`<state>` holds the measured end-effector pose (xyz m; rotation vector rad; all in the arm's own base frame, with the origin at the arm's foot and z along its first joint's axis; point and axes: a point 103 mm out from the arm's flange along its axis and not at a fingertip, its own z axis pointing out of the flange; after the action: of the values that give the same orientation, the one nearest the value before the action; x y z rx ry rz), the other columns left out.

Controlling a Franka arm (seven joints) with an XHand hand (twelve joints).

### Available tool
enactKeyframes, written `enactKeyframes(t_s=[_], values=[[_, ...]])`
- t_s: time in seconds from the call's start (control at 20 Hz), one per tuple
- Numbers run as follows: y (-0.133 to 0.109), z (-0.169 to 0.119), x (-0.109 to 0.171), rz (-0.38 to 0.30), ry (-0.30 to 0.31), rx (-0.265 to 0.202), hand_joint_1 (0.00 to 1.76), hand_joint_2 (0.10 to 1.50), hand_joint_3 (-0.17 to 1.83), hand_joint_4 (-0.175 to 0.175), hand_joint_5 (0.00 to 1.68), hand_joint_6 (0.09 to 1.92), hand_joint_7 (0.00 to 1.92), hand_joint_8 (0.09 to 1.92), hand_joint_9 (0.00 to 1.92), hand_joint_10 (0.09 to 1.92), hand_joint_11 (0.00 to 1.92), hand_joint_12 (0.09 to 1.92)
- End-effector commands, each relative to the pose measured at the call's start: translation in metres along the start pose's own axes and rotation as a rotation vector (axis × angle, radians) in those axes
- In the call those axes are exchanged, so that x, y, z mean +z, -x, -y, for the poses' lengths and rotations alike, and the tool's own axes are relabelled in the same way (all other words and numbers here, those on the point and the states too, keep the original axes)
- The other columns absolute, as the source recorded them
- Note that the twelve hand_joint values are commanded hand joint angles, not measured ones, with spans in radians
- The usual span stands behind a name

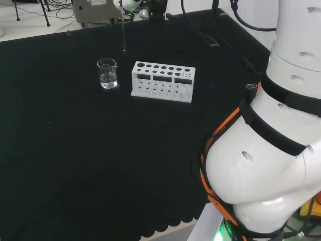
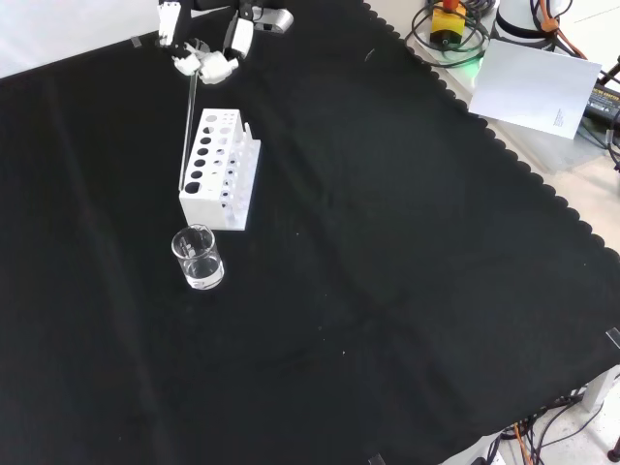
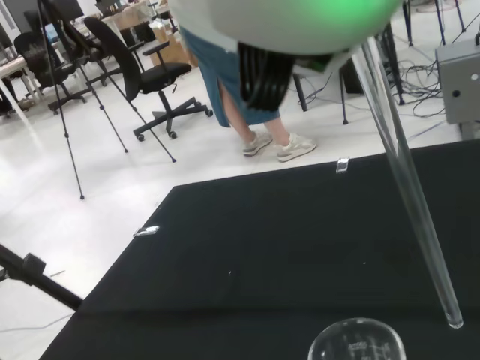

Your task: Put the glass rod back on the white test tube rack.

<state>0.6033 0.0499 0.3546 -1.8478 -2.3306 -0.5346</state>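
In the front view we see the black and white hand (image 2: 215,60) with fingers curled around the top of the thin clear glass rod (image 2: 187,126). The rod hangs nearly upright below it, above the cloth just left of the white plastic test tube rack (image 2: 221,170). We cannot make out the rod's tip against the rack.

In your wrist view the beaker (image 3: 357,341) was cut off by the edge; the hand (image 3: 285,19) was a blur.
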Motion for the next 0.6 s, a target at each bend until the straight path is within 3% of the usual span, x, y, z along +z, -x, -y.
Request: enactKeyframes(t_s=[0.05, 0.6], values=[[0.002, 0.001, -0.007, 0.015, 0.003, 0.005, 1.31, 0.61, 0.93, -0.175, 1.08, 0.89, 1.15, 1.28, 1.57, 1.04, 1.64, 0.85], [0.004, 0.005, -0.022, 0.021, 0.015, -0.001, 1.31, 0.61, 0.93, -0.175, 1.09, 0.88, 1.15, 1.28, 1.57, 1.04, 1.64, 0.85]])
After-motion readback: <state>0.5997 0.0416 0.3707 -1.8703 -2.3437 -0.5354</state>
